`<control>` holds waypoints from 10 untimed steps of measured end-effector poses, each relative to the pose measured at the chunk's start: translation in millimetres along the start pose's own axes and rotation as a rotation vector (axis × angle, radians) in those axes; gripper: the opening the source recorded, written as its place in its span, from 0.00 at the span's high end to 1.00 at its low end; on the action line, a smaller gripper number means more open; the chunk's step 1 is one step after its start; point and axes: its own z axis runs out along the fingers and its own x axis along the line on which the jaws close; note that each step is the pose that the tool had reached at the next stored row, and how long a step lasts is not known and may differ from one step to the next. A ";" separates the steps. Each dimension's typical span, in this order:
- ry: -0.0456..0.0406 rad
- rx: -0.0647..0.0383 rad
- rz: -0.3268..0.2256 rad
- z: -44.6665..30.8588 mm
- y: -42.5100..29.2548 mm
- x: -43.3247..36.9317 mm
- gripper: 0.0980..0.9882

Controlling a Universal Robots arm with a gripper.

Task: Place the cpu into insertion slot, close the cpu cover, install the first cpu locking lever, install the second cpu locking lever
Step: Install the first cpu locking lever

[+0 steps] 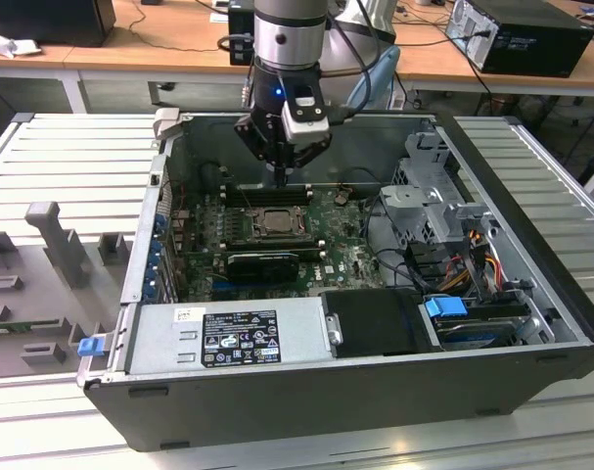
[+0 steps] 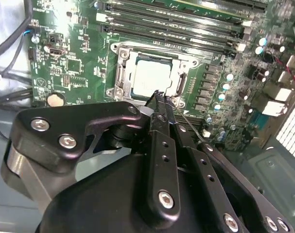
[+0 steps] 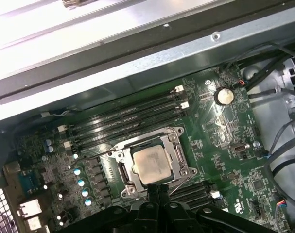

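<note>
The cpu (image 1: 274, 222) lies flat in its socket on the green motherboard (image 1: 347, 251), its silver-grey top facing up. The cpu cover (image 2: 122, 73) lies down around the cpu (image 2: 149, 77) as a silvery frame, seen in both wrist views. A thin wire lever (image 3: 96, 155) runs along one side of the socket, and another wire lever (image 2: 187, 122) passes near the fingertips. My gripper (image 1: 280, 177) hangs just above the socket's far edge. Its black fingers (image 2: 159, 109) are pressed together, shut on nothing. In the first wrist view my gripper (image 3: 157, 188) sits at the edge of the cpu (image 3: 149, 165).
The board sits inside an open computer case (image 1: 306, 406) on a slatted metal table. Memory slots (image 1: 267, 193) run behind the socket and a black card (image 1: 262, 262) lies in front. A drive cage (image 1: 443, 206) and cables (image 1: 473, 264) crowd the exterior view's right.
</note>
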 end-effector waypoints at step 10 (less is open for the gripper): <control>-0.0027 0.000 -0.127 0.0 0.0 0.0 0.99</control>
